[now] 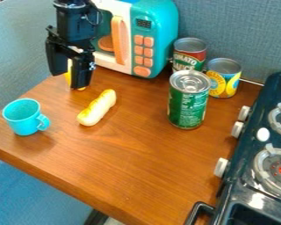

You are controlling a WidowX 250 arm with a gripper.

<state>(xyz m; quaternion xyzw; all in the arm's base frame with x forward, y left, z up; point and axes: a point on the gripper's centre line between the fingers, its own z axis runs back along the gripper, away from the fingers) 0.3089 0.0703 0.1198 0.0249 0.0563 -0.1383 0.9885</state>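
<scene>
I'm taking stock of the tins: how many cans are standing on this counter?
3. The green can stands in front, the red-and-green can behind it near the toy microwave, and the yellow-labelled can behind to the right. Any behind the microwave would be hidden.

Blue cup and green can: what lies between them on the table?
The yellow-topped bread roll lies between the blue cup and the green can, nearer the cup, as the camera view shows.
</scene>
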